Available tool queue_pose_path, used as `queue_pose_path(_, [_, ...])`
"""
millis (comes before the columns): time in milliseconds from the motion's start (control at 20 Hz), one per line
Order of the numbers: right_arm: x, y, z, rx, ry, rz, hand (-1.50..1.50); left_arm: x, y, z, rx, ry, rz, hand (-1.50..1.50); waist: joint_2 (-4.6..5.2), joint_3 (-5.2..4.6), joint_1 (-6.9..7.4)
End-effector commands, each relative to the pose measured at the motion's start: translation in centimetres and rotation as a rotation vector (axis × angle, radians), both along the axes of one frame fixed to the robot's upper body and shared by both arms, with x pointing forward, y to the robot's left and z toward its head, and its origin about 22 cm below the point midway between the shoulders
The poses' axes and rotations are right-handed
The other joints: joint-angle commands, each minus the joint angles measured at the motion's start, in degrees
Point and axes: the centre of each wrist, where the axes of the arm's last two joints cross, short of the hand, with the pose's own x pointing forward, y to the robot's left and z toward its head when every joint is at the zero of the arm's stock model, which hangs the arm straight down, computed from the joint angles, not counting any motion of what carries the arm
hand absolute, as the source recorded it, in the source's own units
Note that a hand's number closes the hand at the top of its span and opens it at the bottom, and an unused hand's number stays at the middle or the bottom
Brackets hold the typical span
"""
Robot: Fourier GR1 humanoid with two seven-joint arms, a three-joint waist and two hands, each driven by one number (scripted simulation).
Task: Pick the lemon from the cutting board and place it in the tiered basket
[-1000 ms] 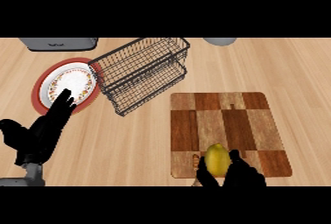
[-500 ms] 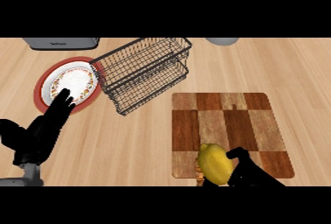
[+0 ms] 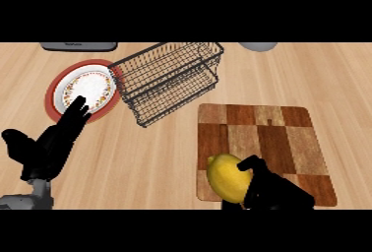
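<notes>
- Black left hand (image 3: 51, 145) resting at lower left, fingers straight and apart, holding nothing, keeping clear.
- Red-rimmed round white plate (image 3: 88, 88) lying on the light wooden desk (image 3: 145, 162), touching the black wire tiered basket (image 3: 170, 78), the drop target.
- Yellow oval lemon (image 3: 227, 178) held in the right hand above the near-left corner of the checkered brown wooden cutting board (image 3: 262, 142).
- Black right hand (image 3: 272, 189) coming in from below, fingers clamping on the lemon, lifting it.

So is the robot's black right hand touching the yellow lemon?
Touching. In the head view the black right hand curls against the yellow lemon over the checkered wooden cutting board, its fingers wrapping the lemon's side with no gap.
</notes>
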Motion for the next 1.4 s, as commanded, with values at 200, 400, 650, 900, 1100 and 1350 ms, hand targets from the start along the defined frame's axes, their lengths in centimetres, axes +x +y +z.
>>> queue_pose_path(200, [3.8, 2.8, 4.2, 0.183, 0.036, -0.050, 1.50, 1.2, -1.2, 0.8, 0.004, -0.008, -0.033, 0.00, 0.60, -0.04, 1.60])
queue_pose_path(400, [6.7, 3.7, 5.4, 0.210, 0.038, -0.066, 1.50, 1.2, -0.9, 0.2, 0.014, -0.016, -0.028, 0.00, 0.65, -0.09, 2.64])
queue_pose_path(650, [11.0, 4.8, 7.0, 0.217, 0.064, -0.104, 1.50, 1.3, -2.2, -0.6, -0.004, -0.006, -0.061, 0.00, 0.83, -0.10, 3.63])
queue_pose_path(900, [14.4, 5.3, 9.3, 0.260, 0.121, -0.132, 1.50, 2.1, -2.2, 0.8, 0.000, -0.009, -0.057, 0.00, 0.56, -0.02, 3.45])
queue_pose_path(1100, [16.7, 6.5, 7.6, 0.260, 0.162, -0.155, 1.50, 1.9, -2.2, 0.7, 0.007, -0.011, -0.072, 0.00, 0.74, 0.01, 4.19])
queue_pose_path(1350, [18.9, 7.5, 8.3, 0.251, 0.158, -0.137, 1.50, 2.5, -2.0, 0.4, 0.017, -0.014, -0.039, 0.00, 0.61, 0.03, 2.80])
